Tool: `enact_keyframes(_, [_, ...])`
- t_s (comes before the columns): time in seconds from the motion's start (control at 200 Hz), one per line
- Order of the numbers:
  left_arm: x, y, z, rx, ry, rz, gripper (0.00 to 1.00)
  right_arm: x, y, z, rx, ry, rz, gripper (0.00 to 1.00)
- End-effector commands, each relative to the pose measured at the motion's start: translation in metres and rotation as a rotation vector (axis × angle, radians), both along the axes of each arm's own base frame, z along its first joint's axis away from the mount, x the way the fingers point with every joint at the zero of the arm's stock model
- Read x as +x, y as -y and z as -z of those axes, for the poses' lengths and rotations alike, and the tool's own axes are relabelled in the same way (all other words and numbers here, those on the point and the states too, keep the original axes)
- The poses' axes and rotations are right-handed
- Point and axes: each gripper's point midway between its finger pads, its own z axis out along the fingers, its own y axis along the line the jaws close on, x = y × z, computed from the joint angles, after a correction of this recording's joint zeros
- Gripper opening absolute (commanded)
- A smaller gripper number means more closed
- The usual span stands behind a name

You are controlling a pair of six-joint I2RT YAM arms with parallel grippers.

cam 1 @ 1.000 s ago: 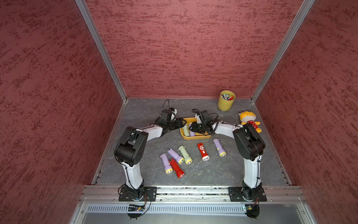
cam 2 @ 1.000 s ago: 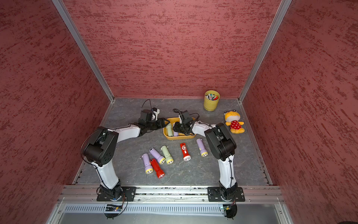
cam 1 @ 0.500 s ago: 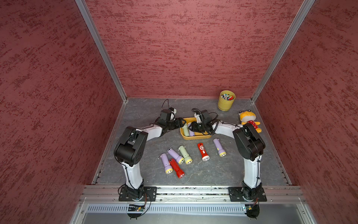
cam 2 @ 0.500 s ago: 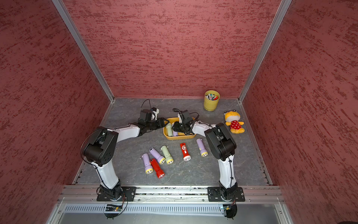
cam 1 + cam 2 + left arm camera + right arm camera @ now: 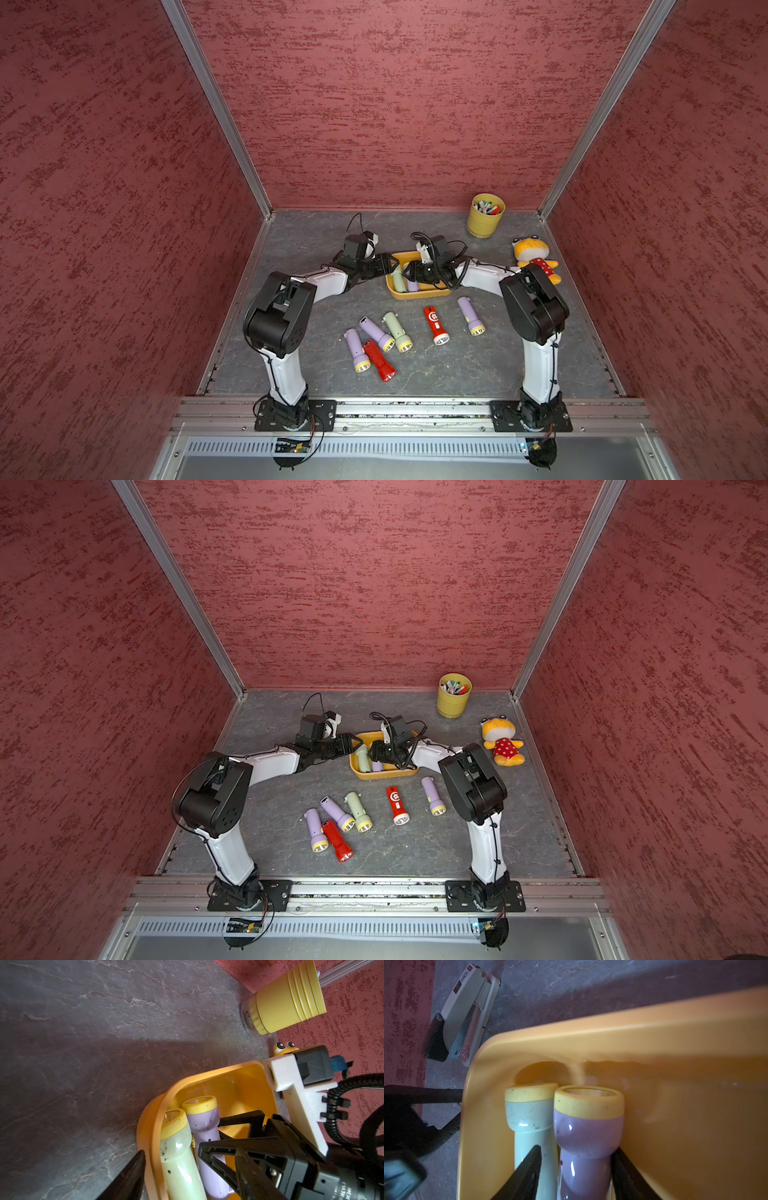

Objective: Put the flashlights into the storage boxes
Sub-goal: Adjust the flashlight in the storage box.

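Lilac flashlight (image 5: 588, 1126) is lying in the tray (image 5: 633, 1022) beside a green flashlight (image 5: 531, 1113), lengthwise between the parted, ungripping jaws of the right hand (image 5: 577, 1147); the left hand (image 5: 391, 265) is hovering spread outside the tray's rim.

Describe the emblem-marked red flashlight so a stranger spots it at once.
Start at the orange-yellow tray mid-table. On the grey surface just in front of its near rim, between a pale green flashlight and a lone lilac flashlight, lies the red flashlight. Only it bears a white round emblem; the other red flashlight is plain.
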Motion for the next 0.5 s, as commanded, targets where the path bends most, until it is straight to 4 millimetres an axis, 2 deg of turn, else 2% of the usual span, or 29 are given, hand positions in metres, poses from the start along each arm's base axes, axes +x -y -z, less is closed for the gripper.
enact_keyframes(0.0, [0.0, -0.007, -0.008, 0.023, 0.03, -0.006, 0.68, 0.008, -0.001, -0.029, -0.001, 0.065, 0.005, 0.58])
enact_keyframes(0.16, [-0.001, -0.012, -0.012, 0.041, 0.048, -0.028, 0.7, 0.009, 0.002, -0.035, -0.013, 0.086, 0.013, 0.64])
enact_keyframes(0.391, [-0.002, -0.016, -0.02, 0.062, 0.071, -0.033, 0.7, 0.01, 0.004, -0.043, -0.024, 0.103, 0.014, 0.65])
enact_keyframes(0.496, [-0.004, -0.019, -0.026, 0.071, 0.08, -0.037, 0.71, 0.01, 0.007, -0.053, -0.033, 0.126, 0.019, 0.65])
